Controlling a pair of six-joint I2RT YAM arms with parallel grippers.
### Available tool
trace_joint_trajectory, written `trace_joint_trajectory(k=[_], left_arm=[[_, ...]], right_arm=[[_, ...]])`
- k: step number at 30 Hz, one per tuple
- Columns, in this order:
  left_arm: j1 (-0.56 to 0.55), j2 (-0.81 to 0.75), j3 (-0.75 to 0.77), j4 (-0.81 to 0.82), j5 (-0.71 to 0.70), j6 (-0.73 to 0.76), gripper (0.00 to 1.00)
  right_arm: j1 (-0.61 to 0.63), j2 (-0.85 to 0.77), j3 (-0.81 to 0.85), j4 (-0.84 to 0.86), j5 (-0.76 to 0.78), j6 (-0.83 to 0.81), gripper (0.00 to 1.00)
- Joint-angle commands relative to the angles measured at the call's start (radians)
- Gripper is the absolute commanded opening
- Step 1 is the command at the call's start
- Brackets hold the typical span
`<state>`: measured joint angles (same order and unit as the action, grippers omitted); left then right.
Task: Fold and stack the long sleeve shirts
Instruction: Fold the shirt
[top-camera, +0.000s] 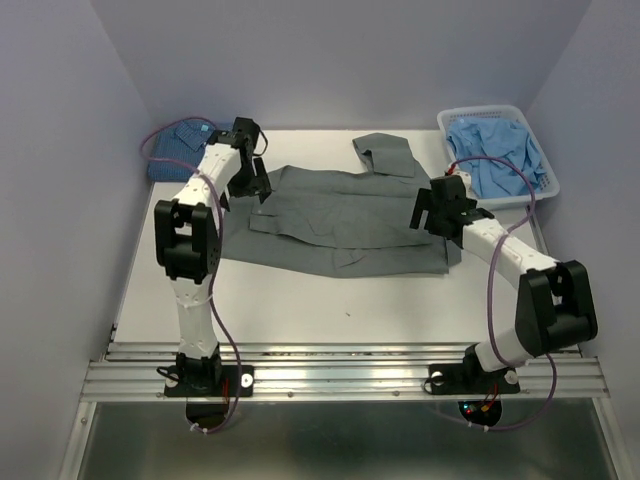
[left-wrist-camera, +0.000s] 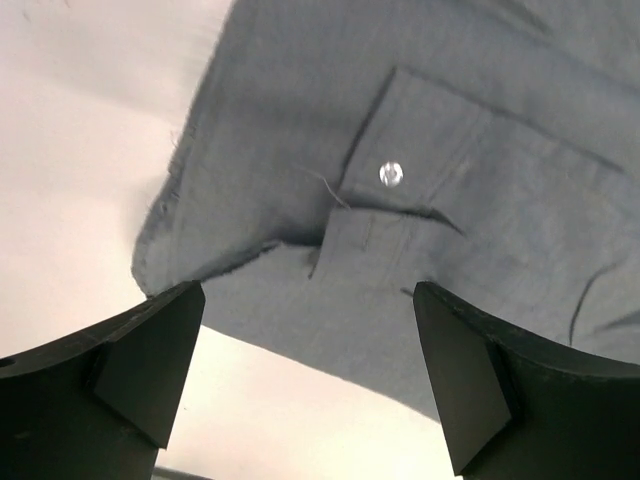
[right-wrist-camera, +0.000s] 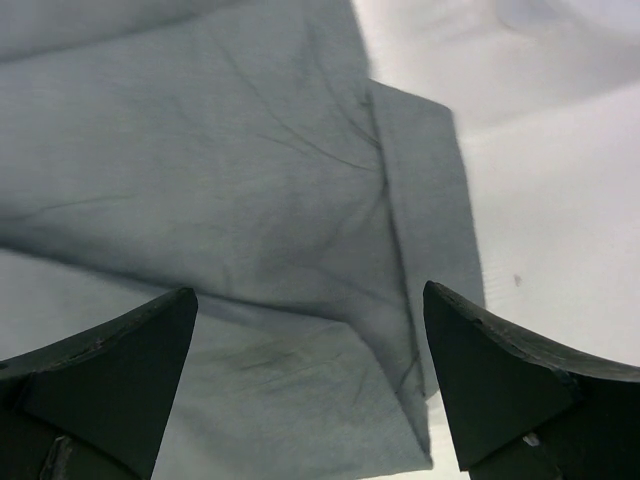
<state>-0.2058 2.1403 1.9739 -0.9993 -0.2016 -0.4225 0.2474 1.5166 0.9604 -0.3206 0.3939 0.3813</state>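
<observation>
The slate-grey long sleeve shirt (top-camera: 330, 215) lies partly folded across the middle of the table, one sleeve reaching toward the back (top-camera: 385, 152). My left gripper (top-camera: 256, 182) hovers open over its left edge; in the left wrist view the gripper (left-wrist-camera: 310, 385) has nothing between its fingers, and a cuff with a pale button (left-wrist-camera: 391, 174) lies just ahead. At the shirt's right edge my right gripper (top-camera: 428, 210) is open too; the right wrist view shows it (right-wrist-camera: 310, 385) empty above the folded grey cloth (right-wrist-camera: 200, 150). The dark blue checked shirt (top-camera: 178, 152) sits folded at the back left.
A white basket (top-camera: 548, 165) holding crumpled light-blue cloth (top-camera: 495, 150) stands at the back right. The white table (top-camera: 330, 300) is bounded by lilac walls at the back and sides. A metal rail (top-camera: 340, 370) carrying both arm bases runs along the near edge.
</observation>
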Motion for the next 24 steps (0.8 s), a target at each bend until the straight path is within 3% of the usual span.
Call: trace_joint_trajectory(k=[1, 4, 8, 10, 18, 24], left_arm=[[-0.007, -0.227, -0.197, 0.166, 0.129, 0.011, 0.99], [-0.009, -0.299, -0.378, 0.338, 0.286, 0.025, 0.99], [-0.024, -0.222, -0.313, 0.402, 0.404, 0.010, 0.99], [-0.044, -0.203, -0.307, 0.435, 0.433, 0.002, 0.99], [-0.050, -0.105, -0.330, 0.499, 0.505, 0.016, 0.99], [-0.050, -0.051, -0.360, 0.493, 0.455, 0.027, 0.99]], right_arm=[[-0.008, -0.128, -0.014, 0.123, -0.212, -0.035, 1.00], [-0.008, -0.144, -0.048, 0.210, -0.453, -0.074, 1.00], [-0.008, -0.052, -0.029, 0.310, -0.772, -0.010, 1.00], [-0.008, -0.004, -0.019, 0.383, -0.843, 0.022, 1.00], [0.076, 0.151, 0.006, 0.393, -0.807, 0.030, 1.00], [0.076, 0.214, 0.028, 0.374, -0.522, 0.062, 1.00]])
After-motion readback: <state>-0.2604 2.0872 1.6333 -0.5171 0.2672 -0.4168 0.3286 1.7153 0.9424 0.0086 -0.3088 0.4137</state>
